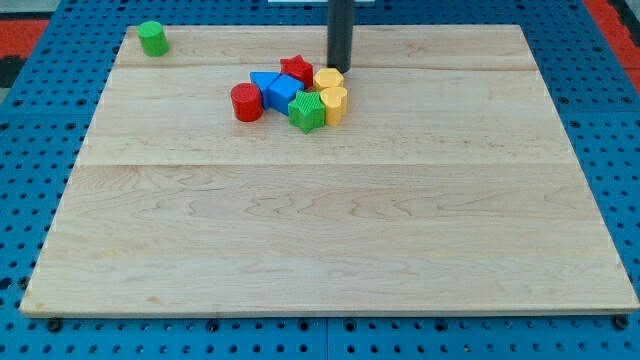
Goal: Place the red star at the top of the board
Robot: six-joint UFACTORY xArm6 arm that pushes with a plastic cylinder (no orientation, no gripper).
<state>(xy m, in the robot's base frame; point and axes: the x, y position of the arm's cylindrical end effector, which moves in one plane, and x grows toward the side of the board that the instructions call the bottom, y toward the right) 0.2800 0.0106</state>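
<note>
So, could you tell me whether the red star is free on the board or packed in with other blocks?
Packed in: the red star sits at the cluster's top edge, against the blue block. My tip is just to its right.

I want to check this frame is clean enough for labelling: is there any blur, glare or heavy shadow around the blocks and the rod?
Camera view: sharp, evenly lit, no glare on the board; the red star and its neighbours cast only faint, short shadows; my tip is crisp, just right of the star and above the yellow blocks; the rod's upper end is cropped at the view's top.
</note>
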